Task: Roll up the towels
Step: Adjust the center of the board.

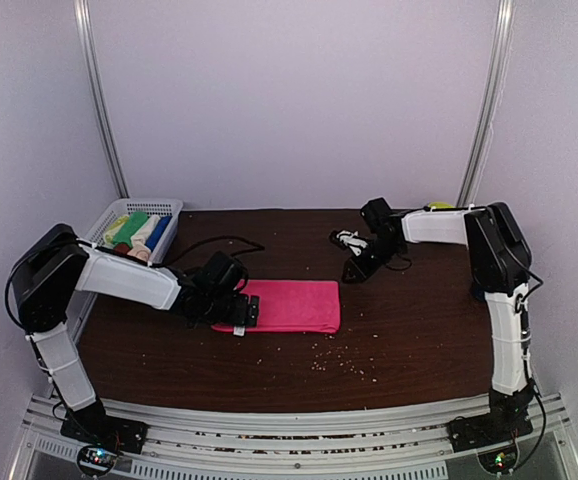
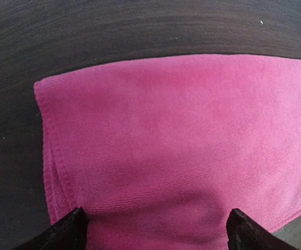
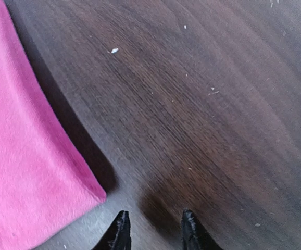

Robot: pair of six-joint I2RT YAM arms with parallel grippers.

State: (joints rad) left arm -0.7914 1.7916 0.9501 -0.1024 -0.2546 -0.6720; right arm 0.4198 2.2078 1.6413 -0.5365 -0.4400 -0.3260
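A hot pink towel (image 1: 294,305) lies folded flat in the middle of the dark wooden table. My left gripper (image 1: 247,312) is over its left end, open wide. In the left wrist view the towel (image 2: 182,140) fills most of the frame, and the left gripper (image 2: 158,229) has a black fingertip on each side with only cloth surface below. My right gripper (image 1: 352,268) hangs over bare table behind the towel's right end. In the right wrist view the right gripper (image 3: 155,229) is a little open with nothing between its tips, and a corner of the towel (image 3: 30,172) lies to its left.
A white mesh basket (image 1: 149,203) stands at the back left corner with several rolled towels (image 1: 137,228) in it, green, blue and cream among them. Pale crumbs (image 1: 339,365) are scattered on the table in front of the pink towel. Walls close the left, right and back sides.
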